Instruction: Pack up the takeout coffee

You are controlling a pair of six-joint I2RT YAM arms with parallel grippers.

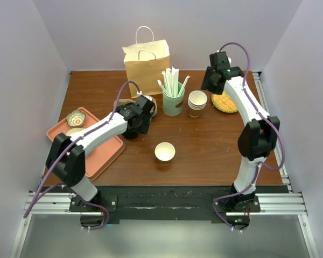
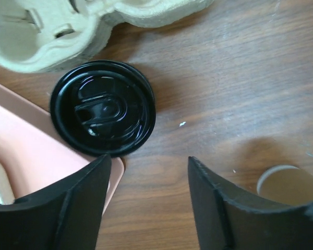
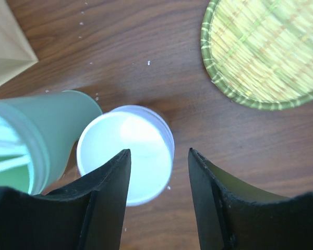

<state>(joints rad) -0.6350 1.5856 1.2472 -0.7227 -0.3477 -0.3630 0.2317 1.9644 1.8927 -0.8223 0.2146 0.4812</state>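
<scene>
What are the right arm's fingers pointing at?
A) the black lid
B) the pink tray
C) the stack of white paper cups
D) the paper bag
C: the right wrist view shows the stack of white paper cups just beyond the right fingers, beside the green cup.

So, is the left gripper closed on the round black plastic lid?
No, the left gripper has its fingers apart over bare wood, and the round black plastic lid sits ahead of their tips, not between them.

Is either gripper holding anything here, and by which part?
Nothing is held. The left gripper is open above the black lid; the right gripper is open above the stack of paper cups.
</scene>
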